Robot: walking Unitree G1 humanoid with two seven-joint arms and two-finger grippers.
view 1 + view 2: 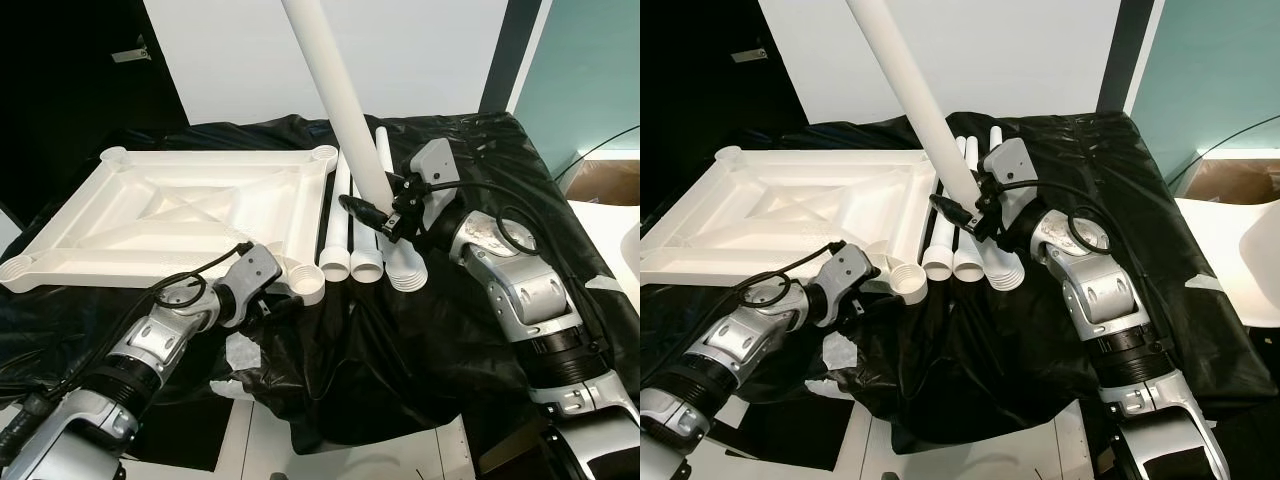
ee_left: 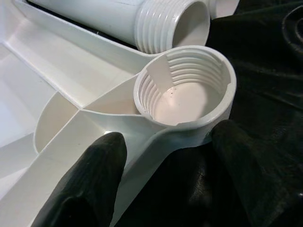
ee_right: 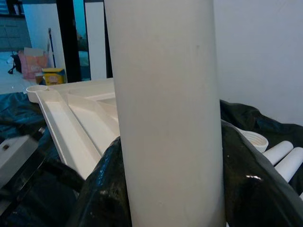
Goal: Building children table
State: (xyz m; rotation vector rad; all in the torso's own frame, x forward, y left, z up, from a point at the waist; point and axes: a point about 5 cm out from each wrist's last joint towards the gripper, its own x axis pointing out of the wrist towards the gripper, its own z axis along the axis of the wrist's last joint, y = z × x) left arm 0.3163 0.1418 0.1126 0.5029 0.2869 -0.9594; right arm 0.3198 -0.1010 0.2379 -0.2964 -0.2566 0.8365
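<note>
Before me a black plastic sheet (image 1: 420, 350) is spread over the work surface, rumpled and glossy, and on it lies the white table top (image 1: 180, 215), upside down, its ribbed underside and diagonal braces facing up, with a round socket at each corner. Along its right edge, on the sheet, three loose white legs (image 1: 352, 240) lie side by side, their threaded ends pointing toward me. My right gripper (image 1: 385, 212) is clamped on a fourth white leg (image 1: 335, 90), holding it near its lower end so that the tube rises steeply up and to the left, out past the top of the head views; in the right wrist view the tube stands between my two black fingers (image 3: 102, 189), which press against it on both sides, with the table top beyond on one side and the loose legs beyond on the other. My left gripper (image 2: 165, 179) sits low at the near right corner of the table top, its fingers spread apart and closed on nothing, one black fingertip (image 2: 87, 179) resting over the corner's rib and the other over the sheet, the threaded corner socket (image 2: 187, 90) just ahead between them.
</note>
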